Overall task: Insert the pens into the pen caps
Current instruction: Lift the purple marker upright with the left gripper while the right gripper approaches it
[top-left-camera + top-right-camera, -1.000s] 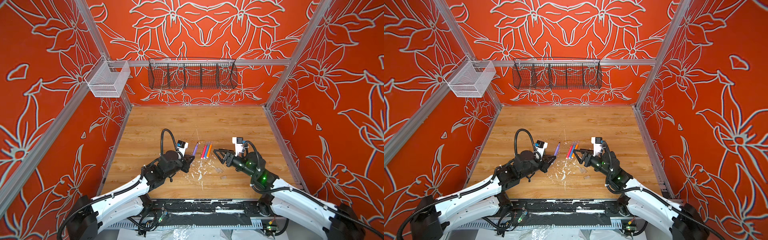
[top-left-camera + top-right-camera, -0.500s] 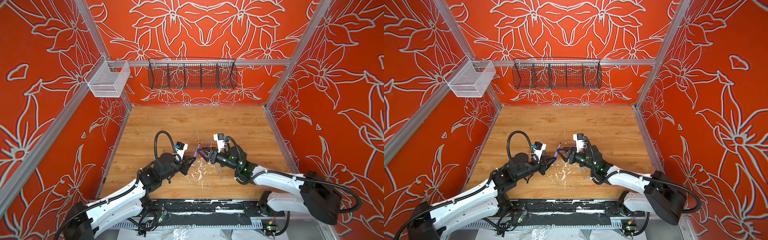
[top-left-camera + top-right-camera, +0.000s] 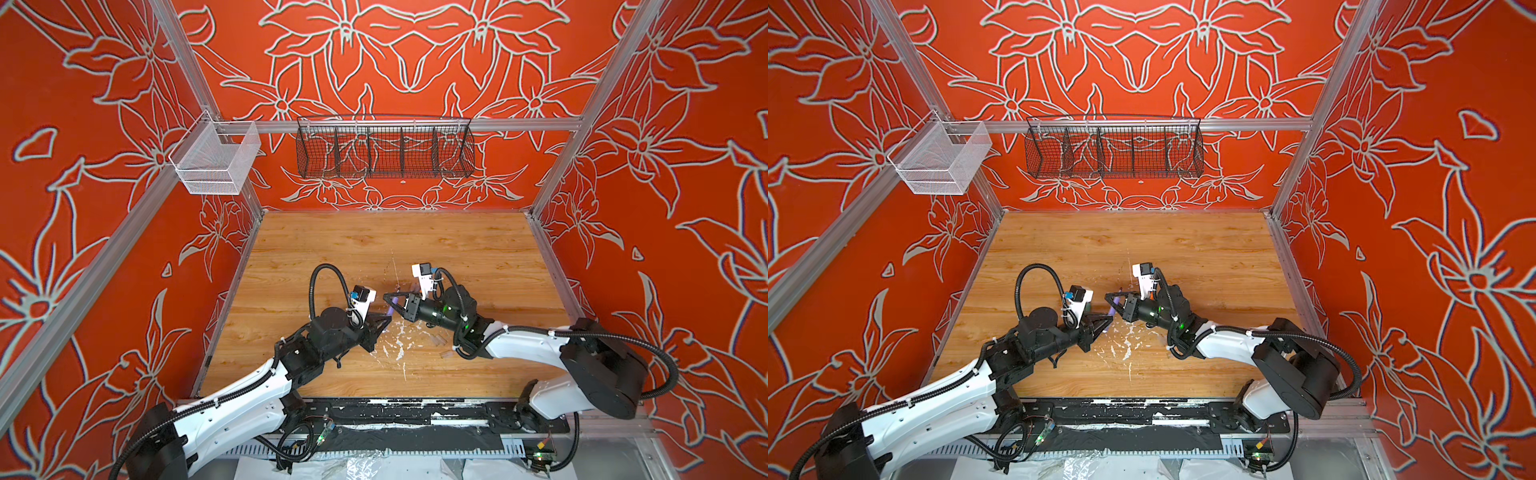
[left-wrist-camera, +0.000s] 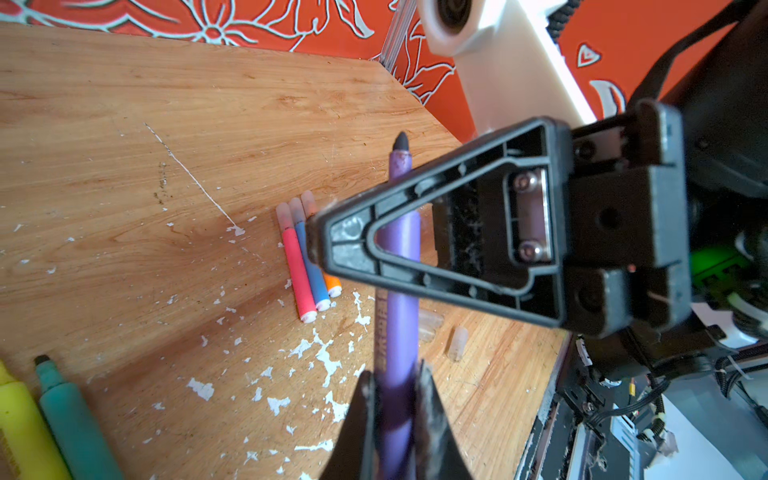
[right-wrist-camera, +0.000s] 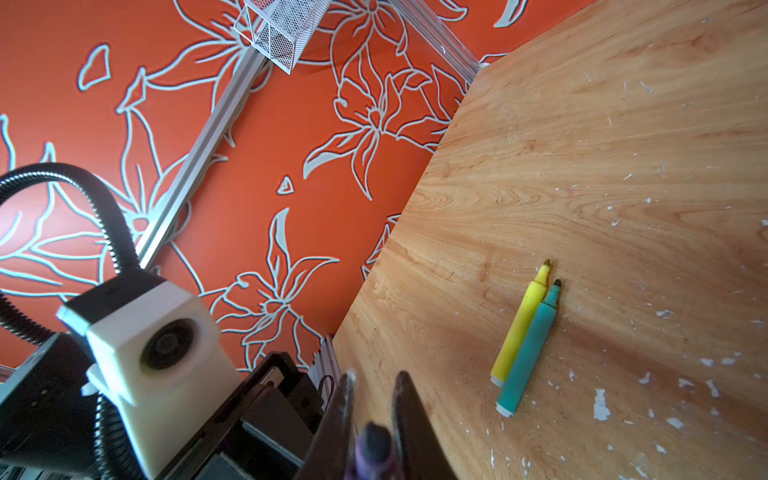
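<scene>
Purple pen [image 4: 395, 328], tip toward the back wall [image 3: 498, 83], is clamped by left pincer [image 4: 395, 374] and right pincer [image 5: 374, 378]; five more pens [image 4: 297, 270] and two loose caps [image 4: 457, 343] are seen on the table [image 4: 166, 124].

Arms angled inward, left gripper [image 3: 389, 319] and right gripper [image 3: 387, 296] closed, tips close together.

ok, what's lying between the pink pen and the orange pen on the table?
The blue pen, seen in the left wrist view: it lies parallel between the pink pen and the orange pen, close against both.
</scene>
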Action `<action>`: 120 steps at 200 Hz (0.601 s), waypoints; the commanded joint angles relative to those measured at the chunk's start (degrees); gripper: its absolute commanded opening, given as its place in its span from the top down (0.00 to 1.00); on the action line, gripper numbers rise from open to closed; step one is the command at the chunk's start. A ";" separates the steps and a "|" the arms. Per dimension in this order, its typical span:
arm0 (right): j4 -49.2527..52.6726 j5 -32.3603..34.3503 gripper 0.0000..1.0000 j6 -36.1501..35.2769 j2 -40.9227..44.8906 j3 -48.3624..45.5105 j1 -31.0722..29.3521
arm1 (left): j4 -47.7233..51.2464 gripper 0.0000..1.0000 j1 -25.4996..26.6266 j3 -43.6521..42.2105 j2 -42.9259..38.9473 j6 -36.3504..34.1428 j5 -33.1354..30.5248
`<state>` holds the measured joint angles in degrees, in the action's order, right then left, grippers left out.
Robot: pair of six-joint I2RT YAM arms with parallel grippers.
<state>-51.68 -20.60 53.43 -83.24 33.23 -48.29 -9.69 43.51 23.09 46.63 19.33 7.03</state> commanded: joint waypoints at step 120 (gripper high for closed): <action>-2.11 0.69 1.00 -0.02 -0.96 1.44 -2.79 | -3.82 0.76 0.17 2.05 3.77 -0.74 0.62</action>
<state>-51.83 -20.40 53.39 -83.31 33.23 -50.35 -11.70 43.51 23.46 49.93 19.20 7.18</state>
